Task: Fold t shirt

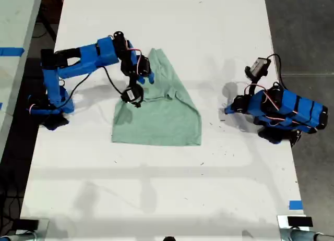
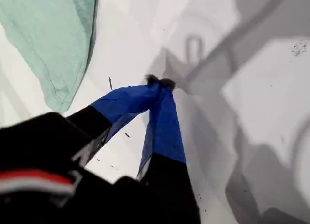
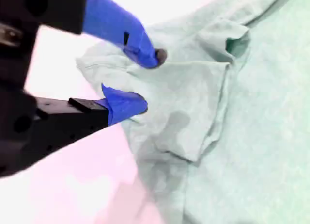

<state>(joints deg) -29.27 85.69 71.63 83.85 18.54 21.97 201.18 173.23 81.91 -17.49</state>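
Exterior view: the t shirt (image 1: 159,110) lies partly folded mid-table (image 1: 156,199), tapering toward 12 o'clock, bottom hem toward 6. My second end effector (image 1: 136,91) hangs over its 9 o'clock edge; my first end effector (image 1: 229,109) sits well apart at 3 o'clock. First wrist view: first end effector (image 2: 160,81) is pressed together on nothing over bare table, with only a corner of shirt (image 2: 53,44) visible. Second wrist view: second end effector (image 3: 147,81) is spread, tips straddling a bunched sleeve edge of the shirt (image 3: 193,103), not pinching yet. The cloth looks thin, light and floppy, so I'd grab that doubled sleeve edge; a single layer would probably slip or drag.
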